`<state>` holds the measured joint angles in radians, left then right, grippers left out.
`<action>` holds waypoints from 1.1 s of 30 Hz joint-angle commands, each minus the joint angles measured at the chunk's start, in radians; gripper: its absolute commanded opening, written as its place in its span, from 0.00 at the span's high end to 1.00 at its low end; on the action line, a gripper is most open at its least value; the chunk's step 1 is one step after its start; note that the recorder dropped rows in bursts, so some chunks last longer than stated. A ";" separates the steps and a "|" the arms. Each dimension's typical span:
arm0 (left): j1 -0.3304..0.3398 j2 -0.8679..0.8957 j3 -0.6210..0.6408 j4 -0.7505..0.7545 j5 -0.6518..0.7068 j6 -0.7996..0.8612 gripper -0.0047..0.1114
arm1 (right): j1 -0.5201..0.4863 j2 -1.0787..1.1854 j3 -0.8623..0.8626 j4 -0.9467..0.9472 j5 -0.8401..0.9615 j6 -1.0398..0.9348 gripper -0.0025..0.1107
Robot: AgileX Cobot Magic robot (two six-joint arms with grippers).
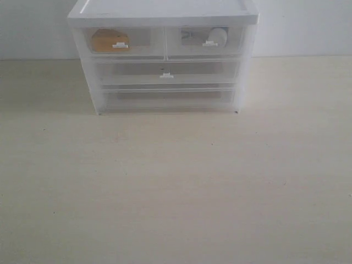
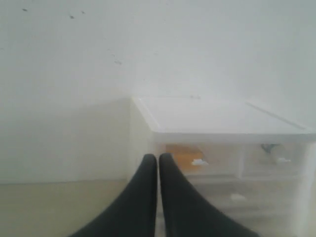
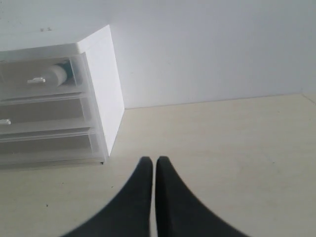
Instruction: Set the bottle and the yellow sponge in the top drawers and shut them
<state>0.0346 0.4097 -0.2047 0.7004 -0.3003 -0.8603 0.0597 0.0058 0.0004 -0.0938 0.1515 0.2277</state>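
The white drawer unit (image 1: 163, 19) stands at the back of the table. Its top left drawer (image 1: 123, 42) is pushed in, and the yellow sponge (image 1: 109, 40) shows through its translucent front. The top right drawer (image 1: 206, 41) is also in, with the bottle (image 1: 218, 36) lying on its side inside. Neither arm shows in the exterior view. My left gripper (image 2: 158, 158) is shut and empty, back from the unit, with the sponge (image 2: 185, 156) visible beyond. My right gripper (image 3: 154, 160) is shut and empty over bare table, off to the unit's right side; the bottle (image 3: 60, 74) is seen in its drawer.
Below the top drawers sit two full-width drawers (image 1: 166, 71), both pushed in. A pale wooden table (image 1: 176, 187) spreads in front of the unit, and a white wall (image 1: 308, 27) stands behind it.
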 commanded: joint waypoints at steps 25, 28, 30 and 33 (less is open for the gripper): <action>0.191 -0.410 0.205 -0.759 0.504 0.943 0.93 | 0.002 -0.006 0.000 0.004 0.003 0.001 0.96; 0.191 -0.410 0.205 -0.759 0.504 0.943 0.93 | 0.002 -0.006 0.000 0.004 0.003 0.001 0.96; 0.191 -0.410 0.205 -0.759 0.504 0.943 0.93 | 0.002 -0.006 0.000 0.004 0.003 0.001 0.96; 0.191 -0.410 0.205 -0.759 0.504 0.943 0.93 | 0.002 -0.006 0.000 0.004 0.003 0.001 0.96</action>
<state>0.2216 0.0036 -0.0040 -0.0617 0.2022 0.0915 0.0597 0.0051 0.0004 -0.0900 0.1534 0.2277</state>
